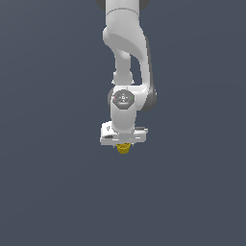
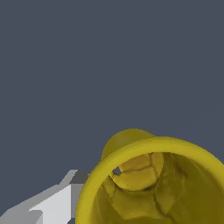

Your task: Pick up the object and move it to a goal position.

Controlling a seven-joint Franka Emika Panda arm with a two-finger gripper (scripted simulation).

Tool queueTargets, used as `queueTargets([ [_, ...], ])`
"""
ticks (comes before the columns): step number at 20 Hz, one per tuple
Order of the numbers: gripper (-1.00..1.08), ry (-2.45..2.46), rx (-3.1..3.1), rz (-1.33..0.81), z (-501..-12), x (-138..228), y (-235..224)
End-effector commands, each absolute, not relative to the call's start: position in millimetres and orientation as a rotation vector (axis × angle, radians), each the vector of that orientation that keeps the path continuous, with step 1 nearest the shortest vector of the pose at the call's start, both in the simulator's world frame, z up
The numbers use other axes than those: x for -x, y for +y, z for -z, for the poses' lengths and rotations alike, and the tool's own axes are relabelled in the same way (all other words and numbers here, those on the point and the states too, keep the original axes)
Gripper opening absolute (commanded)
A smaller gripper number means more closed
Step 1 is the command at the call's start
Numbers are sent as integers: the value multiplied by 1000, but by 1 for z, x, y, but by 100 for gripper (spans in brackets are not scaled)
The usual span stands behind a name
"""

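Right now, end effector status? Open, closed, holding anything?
End effector: closed on the yellow cup, which sits directly beneath the white hand; the wrist view looks straight into the cup's mouth at close range.

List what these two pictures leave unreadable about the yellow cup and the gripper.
- Exterior view: the top back edge of the cup is hidden behind the gripper body; the rest shows small below it.
- Exterior view: the fingers are too small to separate, so the grip cannot be judged.
- Wrist view: the cup is cut off by the frame edge; its outer ribbed side is barely shown.
- Wrist view: only part of one grey-white finger shows; contact is unclear.
- No goal marker shows.
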State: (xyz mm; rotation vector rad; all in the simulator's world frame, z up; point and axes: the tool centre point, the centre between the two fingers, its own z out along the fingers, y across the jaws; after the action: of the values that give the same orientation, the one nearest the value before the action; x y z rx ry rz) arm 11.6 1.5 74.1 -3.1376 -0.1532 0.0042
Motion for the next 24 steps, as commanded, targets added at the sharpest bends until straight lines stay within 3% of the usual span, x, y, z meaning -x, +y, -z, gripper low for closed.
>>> queueTargets([
  [1,-100,-153,3138,0,-90,-9,-4],
  [24,-100,-153,3136,0,-336,37,-95],
])
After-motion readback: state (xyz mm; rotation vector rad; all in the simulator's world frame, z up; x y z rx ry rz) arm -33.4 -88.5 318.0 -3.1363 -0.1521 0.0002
